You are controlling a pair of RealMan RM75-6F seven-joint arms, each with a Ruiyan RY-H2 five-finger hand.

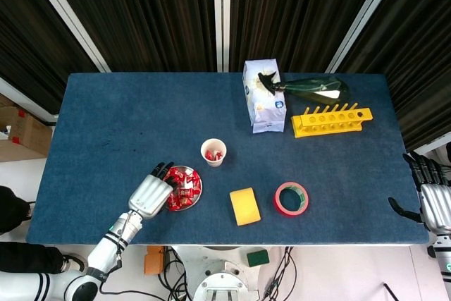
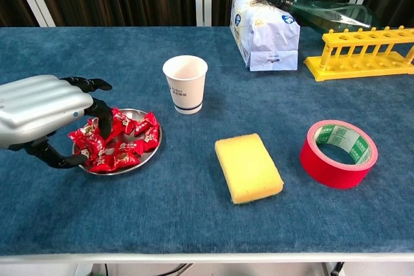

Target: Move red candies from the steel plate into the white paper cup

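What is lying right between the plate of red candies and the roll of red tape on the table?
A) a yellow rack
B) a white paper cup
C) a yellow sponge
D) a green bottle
C: the yellow sponge lies flat on the blue table, with the steel plate of red candies on one side and the roll of red tape on the other.
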